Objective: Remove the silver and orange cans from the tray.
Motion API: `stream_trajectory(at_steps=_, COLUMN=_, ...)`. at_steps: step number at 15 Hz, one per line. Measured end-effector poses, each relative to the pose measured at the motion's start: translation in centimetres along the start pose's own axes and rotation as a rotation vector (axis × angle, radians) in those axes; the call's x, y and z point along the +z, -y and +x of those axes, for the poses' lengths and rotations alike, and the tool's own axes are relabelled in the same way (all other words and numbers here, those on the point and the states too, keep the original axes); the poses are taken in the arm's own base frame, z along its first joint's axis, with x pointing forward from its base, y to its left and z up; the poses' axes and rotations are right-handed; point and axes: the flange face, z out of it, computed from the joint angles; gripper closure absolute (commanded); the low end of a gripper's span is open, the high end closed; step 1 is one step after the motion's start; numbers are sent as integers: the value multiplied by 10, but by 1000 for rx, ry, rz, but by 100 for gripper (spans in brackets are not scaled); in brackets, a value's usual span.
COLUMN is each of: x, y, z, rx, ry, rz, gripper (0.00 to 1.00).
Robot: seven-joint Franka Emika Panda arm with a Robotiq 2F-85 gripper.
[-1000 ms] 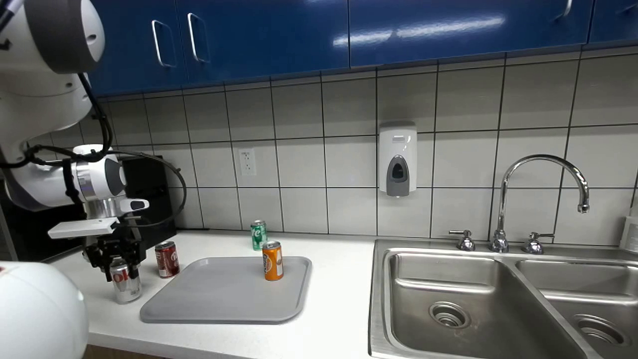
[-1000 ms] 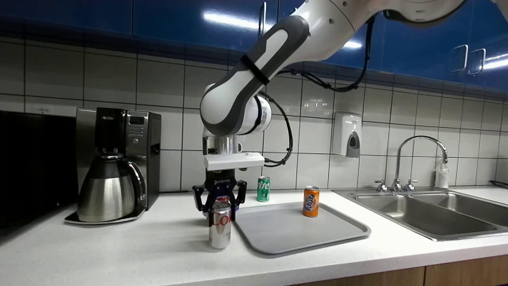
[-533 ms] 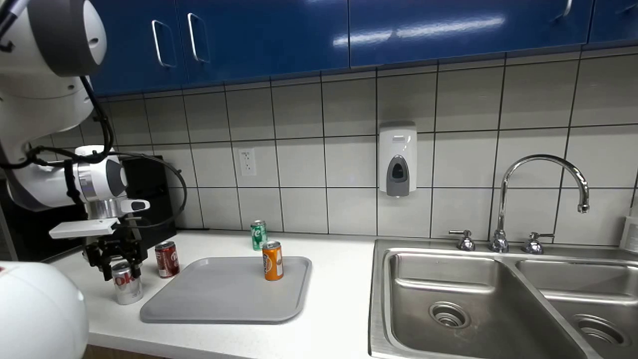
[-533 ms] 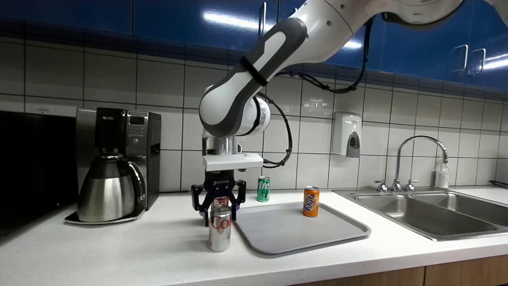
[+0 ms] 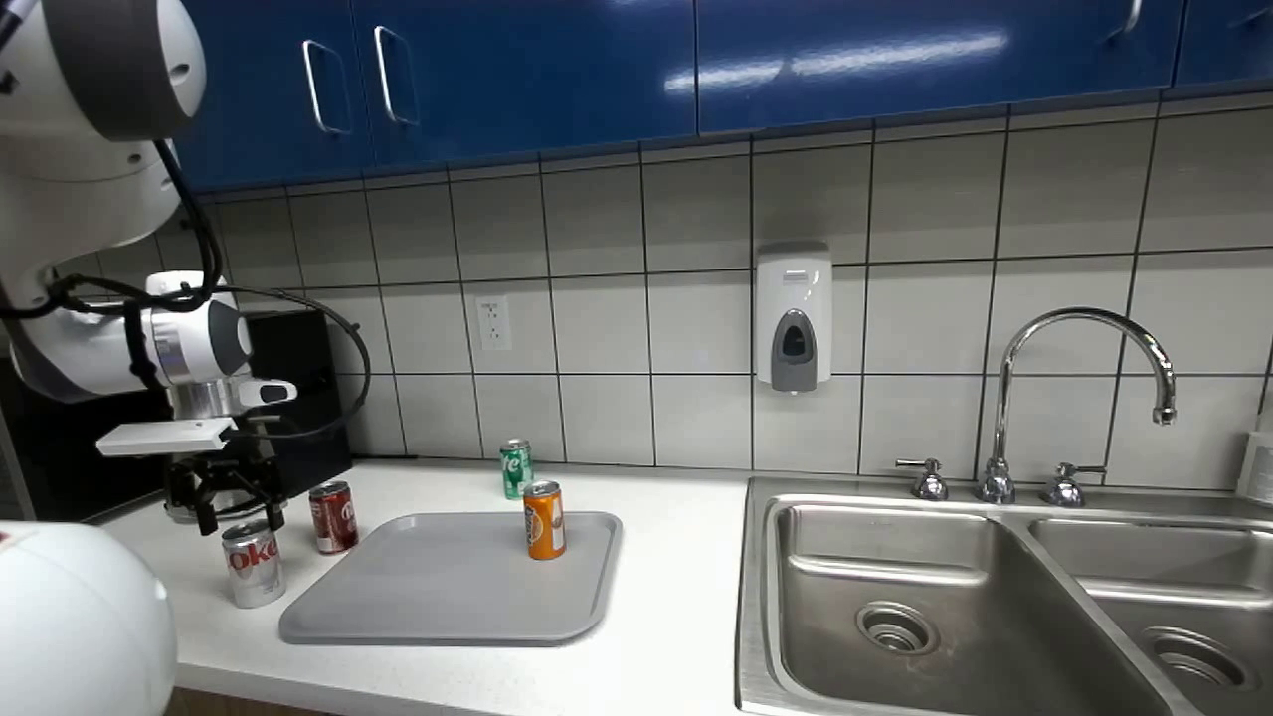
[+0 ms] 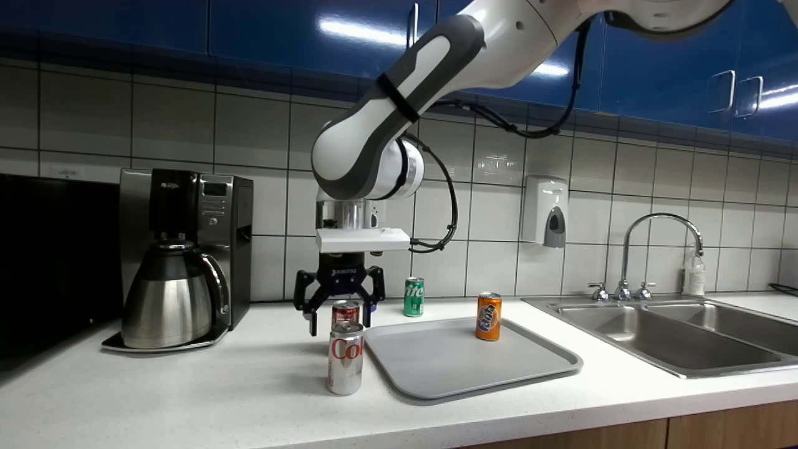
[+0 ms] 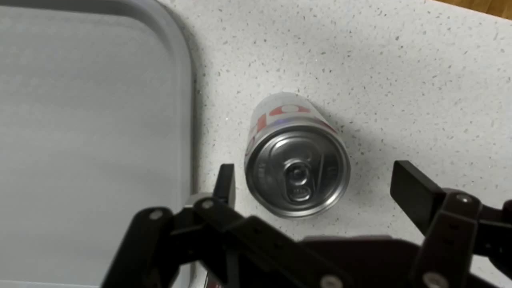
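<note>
The silver can (image 6: 345, 363) stands upright on the counter beside the near corner of the grey tray (image 6: 461, 365), not on it. Above that can hangs my gripper (image 6: 340, 325), fingers spread wide and holding nothing. Looking down in the wrist view, I see the can's lid (image 7: 298, 172) between the two fingertips, with space on both sides and more of it on the right. Still on the tray is the orange can (image 5: 544, 522), upright near the back edge, well away from the gripper. It shows in both exterior views.
A dark red can (image 5: 333, 517) stands behind the silver one, close to the tray. The green can (image 5: 515, 469) is behind the tray near the tiled wall. A coffee maker (image 6: 181, 293) stands to one side, a steel sink (image 5: 895, 597) to the other.
The gripper has opened, let go of the silver can and risen off it. The can has settled slightly lower onto the counter. The orange can and tray have not moved.
</note>
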Motion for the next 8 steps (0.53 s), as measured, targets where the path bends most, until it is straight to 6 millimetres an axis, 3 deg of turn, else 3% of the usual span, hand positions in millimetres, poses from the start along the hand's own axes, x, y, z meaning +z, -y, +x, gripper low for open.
stream_trajectory(at_steps=5, x=-37, y=-9, z=2, rx=12, ry=-52, rz=6, gripper=0)
stream_trajectory(at_steps=8, x=-49, y=-33, z=2, rx=37, ry=-66, rz=-1, gripper=0)
